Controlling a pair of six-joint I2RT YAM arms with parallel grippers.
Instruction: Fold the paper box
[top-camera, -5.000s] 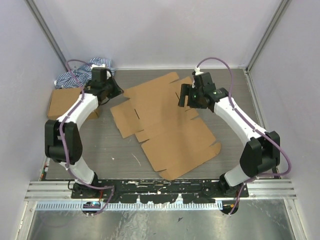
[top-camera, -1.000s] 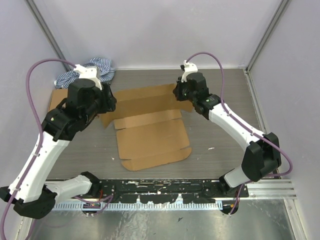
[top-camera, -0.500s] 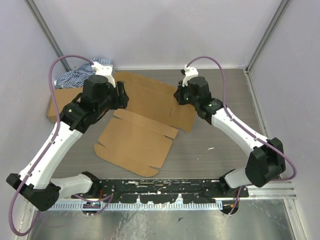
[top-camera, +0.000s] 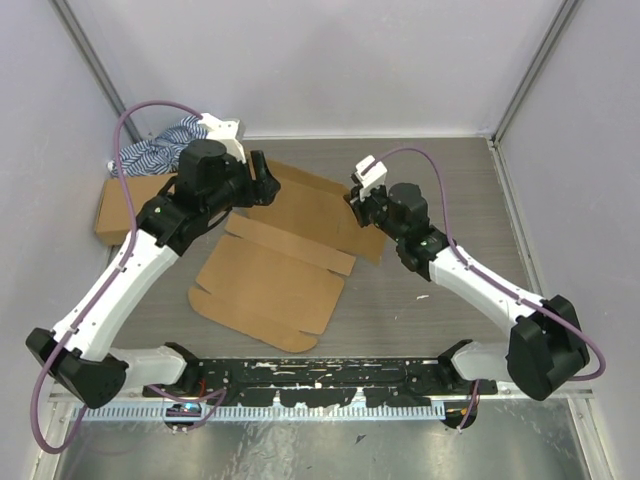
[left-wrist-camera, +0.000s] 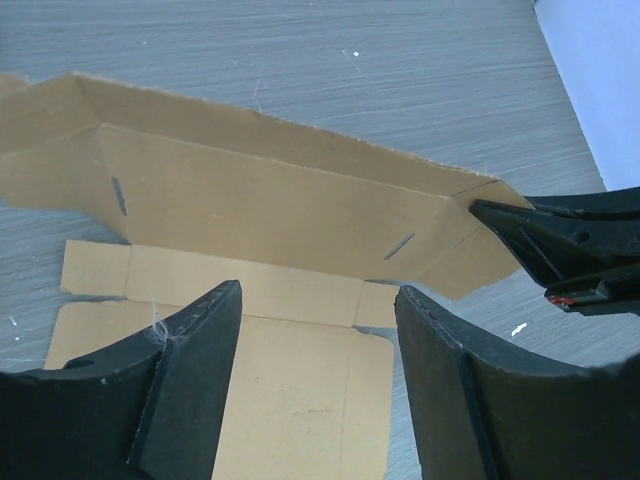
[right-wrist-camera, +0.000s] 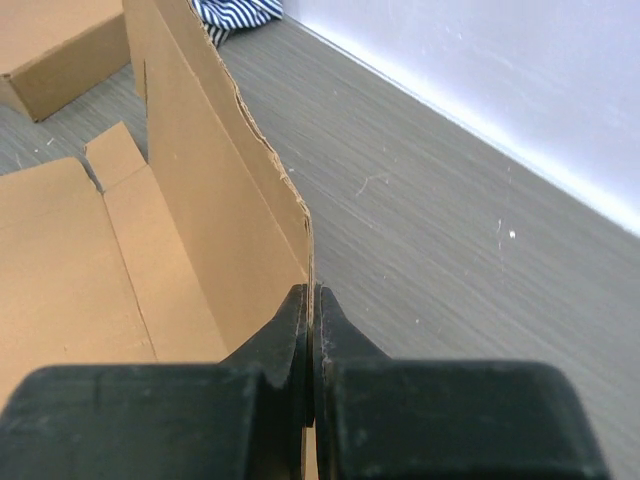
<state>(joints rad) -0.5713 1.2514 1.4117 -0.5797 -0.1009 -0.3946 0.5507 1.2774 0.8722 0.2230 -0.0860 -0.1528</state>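
Mid-table, paper box (top-camera: 270, 285) lies flat, far flap raised; right gripper (right-wrist-camera: 312, 295) clamped on that flap's right corner, left gripper (left-wrist-camera: 320, 295) apart, empty, above. Light, stiff card, probably springy at creases: grip flap edges.

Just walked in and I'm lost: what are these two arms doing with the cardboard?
The right gripper, jaws shut, pinches the end of a raised flap of the flat brown cardboard box blank, holding it upright. The left gripper, jaws open and empty, hovers above the panels lying flat on the grey table.
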